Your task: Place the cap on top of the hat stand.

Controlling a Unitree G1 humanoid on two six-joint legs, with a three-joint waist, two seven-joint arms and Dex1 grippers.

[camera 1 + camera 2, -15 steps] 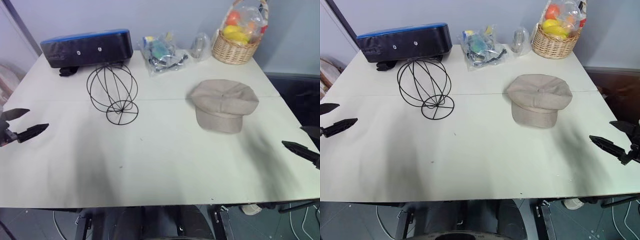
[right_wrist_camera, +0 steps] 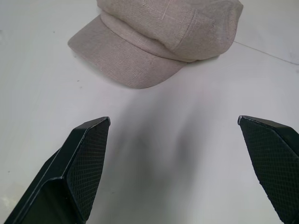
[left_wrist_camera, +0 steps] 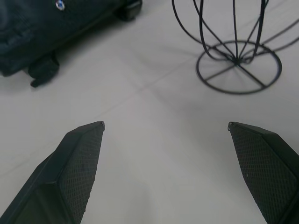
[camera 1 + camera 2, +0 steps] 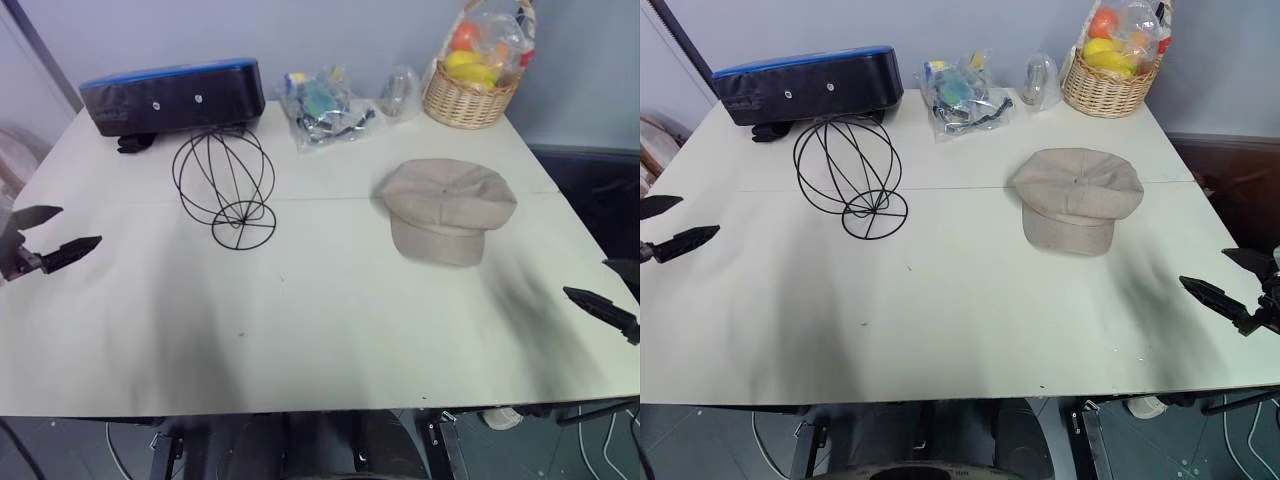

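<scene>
Your left end effector point(image 4: 50, 233) has crept inward at nine o'clock, both it and the right end effector point(image 4: 1232, 278) spread empty, while the cap point(image 4: 447, 208) lies ungrasped on the tabletop point(image 4: 330, 320), well apart from the hat stand point(image 4: 224, 185).

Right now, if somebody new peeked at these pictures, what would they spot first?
Probably the beige cap lying flat on the white table, toward the robot's right. Next, the black wire hat stand on the left, bare, with a dark blue case behind it. A fruit basket sits at the far right corner.

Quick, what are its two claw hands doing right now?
Left end effector: open, holding nothing.
Right end effector: open, holding nothing.
</scene>
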